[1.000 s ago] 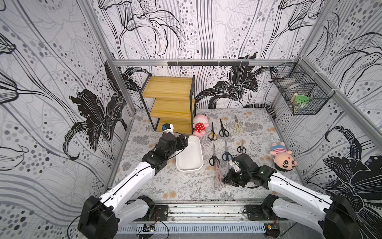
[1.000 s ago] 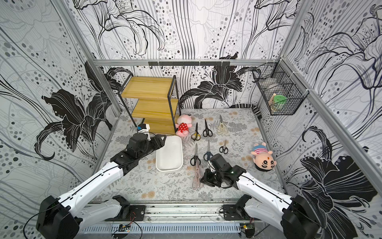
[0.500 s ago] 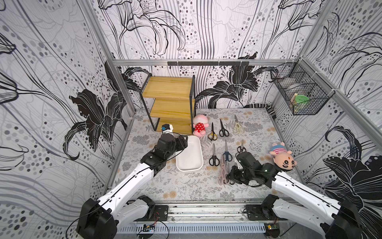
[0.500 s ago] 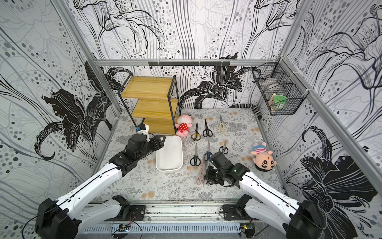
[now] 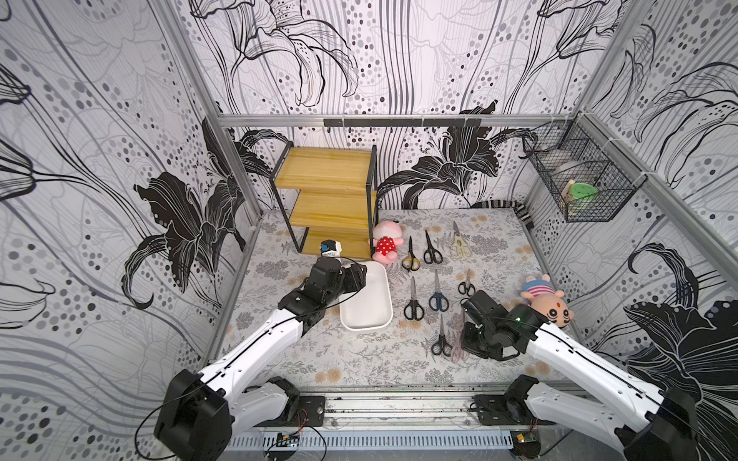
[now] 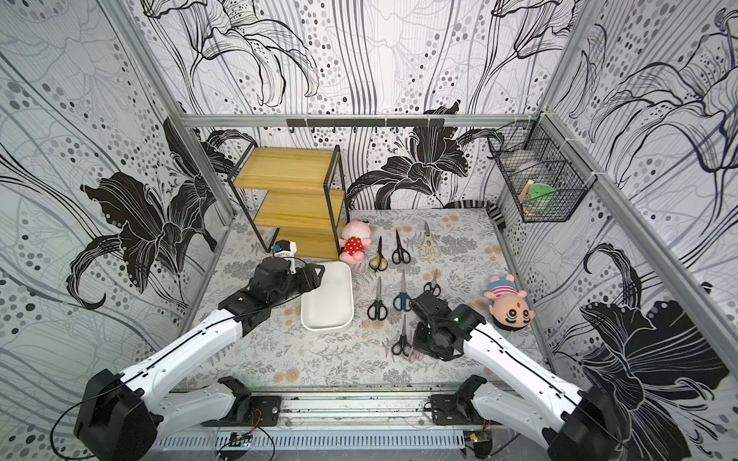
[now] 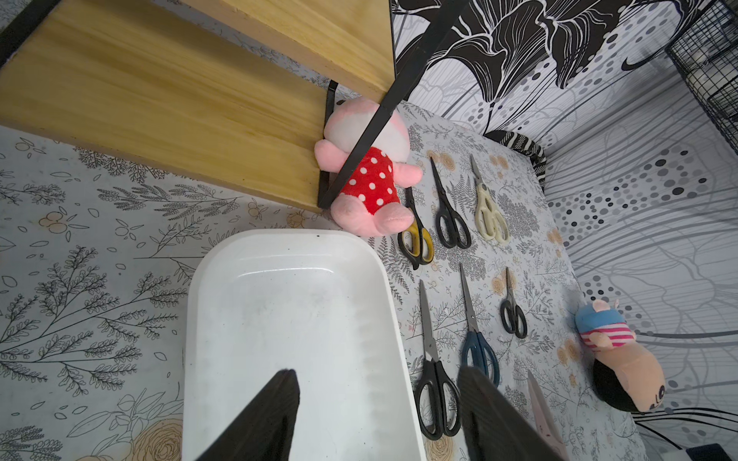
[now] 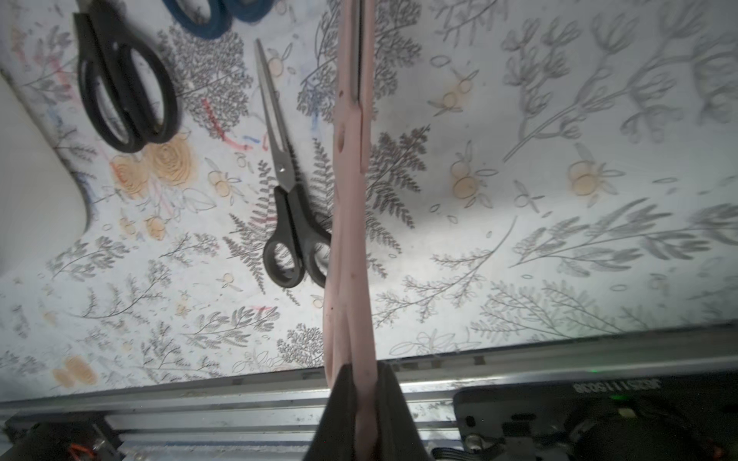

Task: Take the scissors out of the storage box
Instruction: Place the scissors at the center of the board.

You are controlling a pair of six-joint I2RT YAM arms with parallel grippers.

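Pink scissors (image 8: 351, 247) in right gripper (image 8: 364, 369) — near the front rail (image 8: 519, 359)

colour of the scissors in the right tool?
Pale pink scissors; clearest in the right wrist view.

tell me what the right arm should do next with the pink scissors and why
Probably ease down and let go. The right gripper is shut on the pink scissors, held edge-on over the mat beside a black pair, and the storage box looks empty, so only the release seems left.
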